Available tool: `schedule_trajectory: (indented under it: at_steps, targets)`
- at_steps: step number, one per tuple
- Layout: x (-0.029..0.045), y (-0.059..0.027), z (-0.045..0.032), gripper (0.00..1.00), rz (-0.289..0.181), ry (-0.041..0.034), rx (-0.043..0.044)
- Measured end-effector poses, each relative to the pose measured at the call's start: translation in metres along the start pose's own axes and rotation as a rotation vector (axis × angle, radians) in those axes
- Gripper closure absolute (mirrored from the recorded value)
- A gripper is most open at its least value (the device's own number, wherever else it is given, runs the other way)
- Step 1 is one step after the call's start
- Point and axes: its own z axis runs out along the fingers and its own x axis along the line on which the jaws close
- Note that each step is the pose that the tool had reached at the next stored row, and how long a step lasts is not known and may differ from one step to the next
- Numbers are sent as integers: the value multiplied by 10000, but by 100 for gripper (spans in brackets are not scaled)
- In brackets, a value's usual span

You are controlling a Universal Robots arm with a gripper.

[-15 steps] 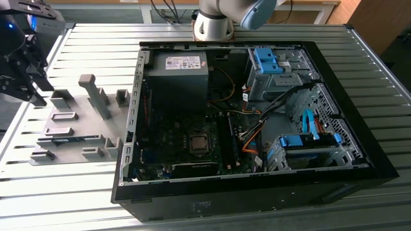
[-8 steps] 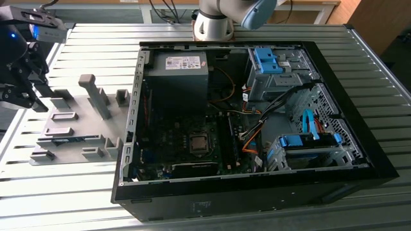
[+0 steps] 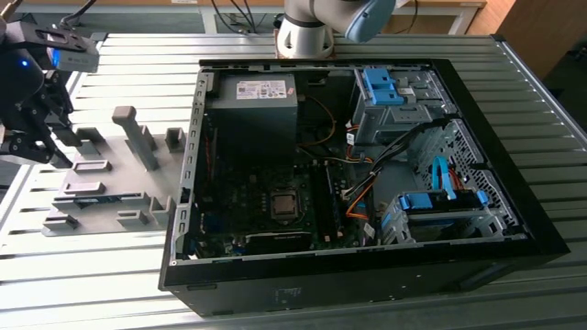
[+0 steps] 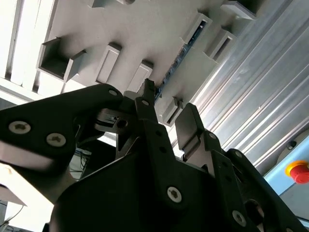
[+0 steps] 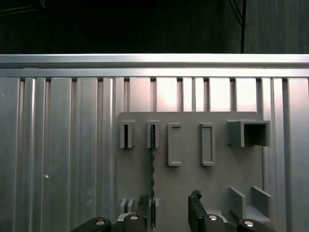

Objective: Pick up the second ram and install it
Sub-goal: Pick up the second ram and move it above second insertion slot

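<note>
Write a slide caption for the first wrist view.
Gripper over the grey holder plate, jaws open in line with the second ram, which stands on edge in its slots.

second ram (image 3: 99, 200), thin blue board, on edge, slotted in grey holder (image 3: 124, 172)
</note>
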Motion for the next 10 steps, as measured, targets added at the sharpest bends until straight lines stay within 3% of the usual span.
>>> schedule_trajectory:
  at_steps: [10]
  targets:
    - [56, 38, 148, 55, -10, -40, 5]
